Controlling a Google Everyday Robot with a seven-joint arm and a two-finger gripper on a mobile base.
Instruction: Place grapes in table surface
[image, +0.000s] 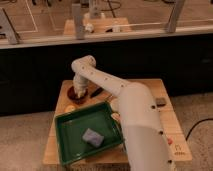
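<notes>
My white arm reaches from the lower right across the light wooden table surface to its far left corner. The gripper points down into a small dark reddish-brown bowl there. The gripper hides the inside of the bowl, so I cannot make out the grapes as a separate thing. What, if anything, the gripper holds is hidden.
A green rectangular tray lies at the front left with a grey-blue sponge in it. A dark elongated piece lies right of the bowl, a yellowish item in front of it, and a small grey block at the right edge.
</notes>
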